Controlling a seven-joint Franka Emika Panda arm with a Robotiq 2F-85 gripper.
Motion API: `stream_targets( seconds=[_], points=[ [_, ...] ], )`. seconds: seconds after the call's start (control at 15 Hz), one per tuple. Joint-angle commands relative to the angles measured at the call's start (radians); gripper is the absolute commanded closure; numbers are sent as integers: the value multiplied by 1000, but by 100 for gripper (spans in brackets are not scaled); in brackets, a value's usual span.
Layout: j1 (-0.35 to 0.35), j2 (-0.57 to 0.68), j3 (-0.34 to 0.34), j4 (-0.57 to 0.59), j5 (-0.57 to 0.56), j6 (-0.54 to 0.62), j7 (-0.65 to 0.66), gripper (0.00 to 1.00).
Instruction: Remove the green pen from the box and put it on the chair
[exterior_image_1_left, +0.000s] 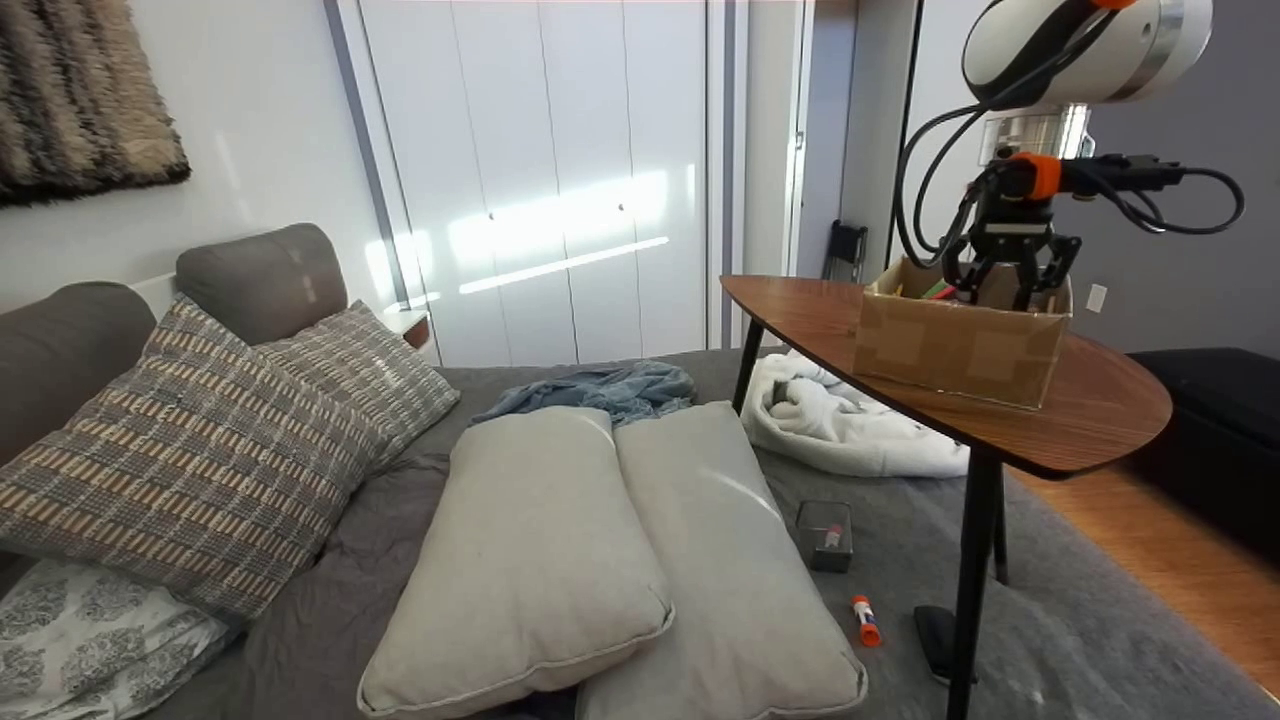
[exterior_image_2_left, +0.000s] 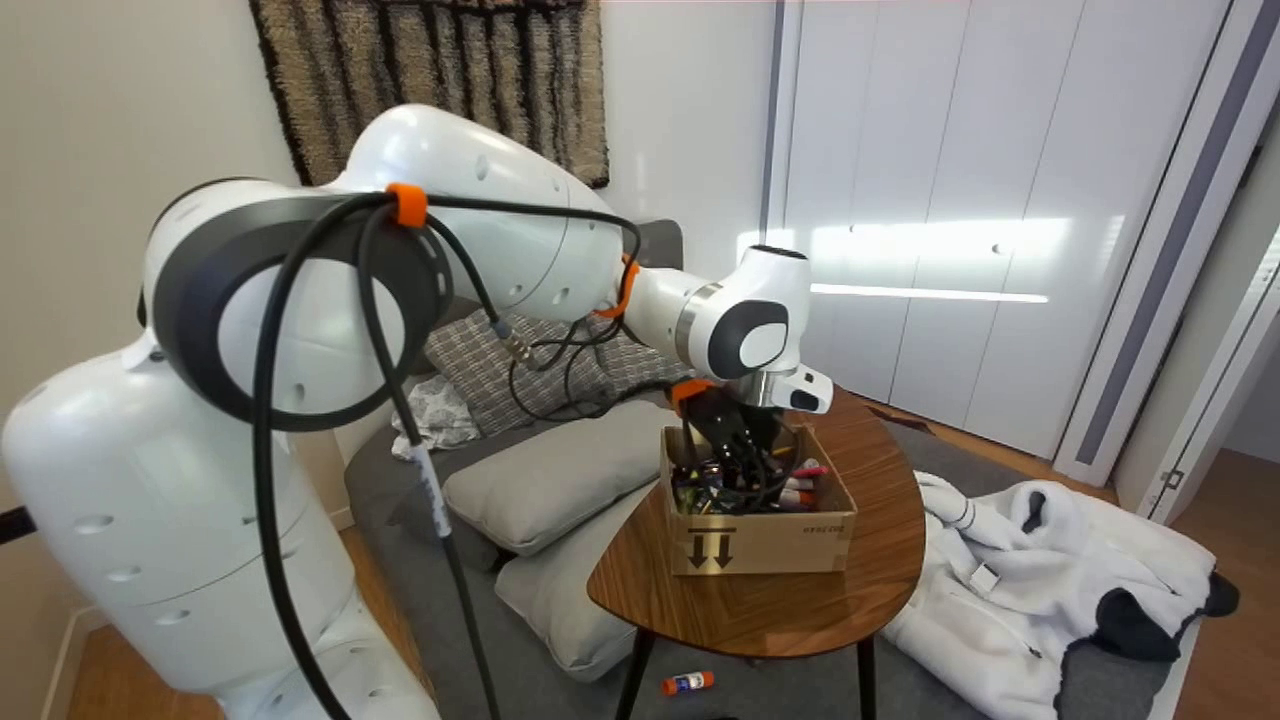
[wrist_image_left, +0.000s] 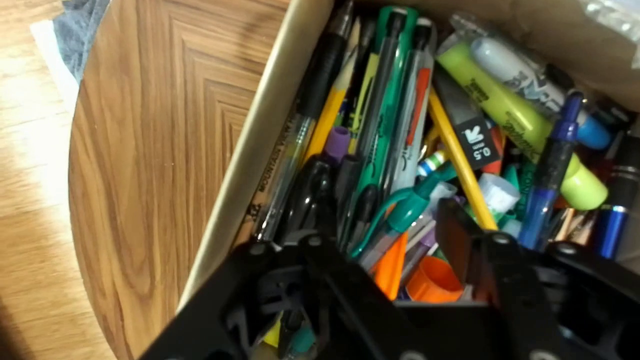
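STATUS. In the wrist view (12 at the top) the gripper (wrist_image_left: 387, 215) points into the box (wrist_image_left: 257, 125). Its fingers (wrist_image_left: 457, 245) stand apart and grip nothing. The pen (wrist_image_left: 407, 212), teal-green and presumed to be the target, lies in the box, between the fingers as seen, slanting from 1 to 7 o'clock. Contact with either finger cannot be determined.

RISKS.
1. Closure may also trap the orange piece (wrist_image_left: 391, 267) at 6 o'clock from the pen, if the fingers sit too low.
2. The barrel may twist or slip, since its slant presents it off-square to the fingers.
3. The pencil (wrist_image_left: 461, 157) beside the pen's 1 o'clock end may be dragged up with it if the two overlap; whether they do is unclear.
4. The green marker (wrist_image_left: 389, 117), toward 12 o'clock, may be picked in error, its colour being close.
5. Release near the edge of the chair (exterior_image_2_left: 760, 620) may let the pen roll off.

SURFACE AND ROOM. In both exterior views the box rests on the chair's rounded wooden top. In an exterior view, with the chair as hub, pillows (exterior_image_2_left: 560, 475) lie at 9 o'clock, a glue stick (exterior_image_2_left: 688, 683) at 7, a white garment (exterior_image_2_left: 1030, 570) at 3; sunlit doors (exterior_image_2_left: 940, 120) stand at 1.
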Motion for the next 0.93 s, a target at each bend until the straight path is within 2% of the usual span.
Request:
stream_targets(
  seconds=[0.0, 0.2, 0.27, 0.4, 0.8, 0.87],
  points=[
    [3, 27, -3, 21, 11, 8, 28, 77],
    [5, 24, -1, 21, 8, 3, 37, 98],
    [5, 17, -1, 22, 3, -1, 45, 99],
    [5, -2, 1, 24, -6, -9, 56, 95],
    [1, -75, 9, 40, -54, -28, 75, 95],
    [1, -81, 11, 44, -59, -33, 74, 84]
  ],
)
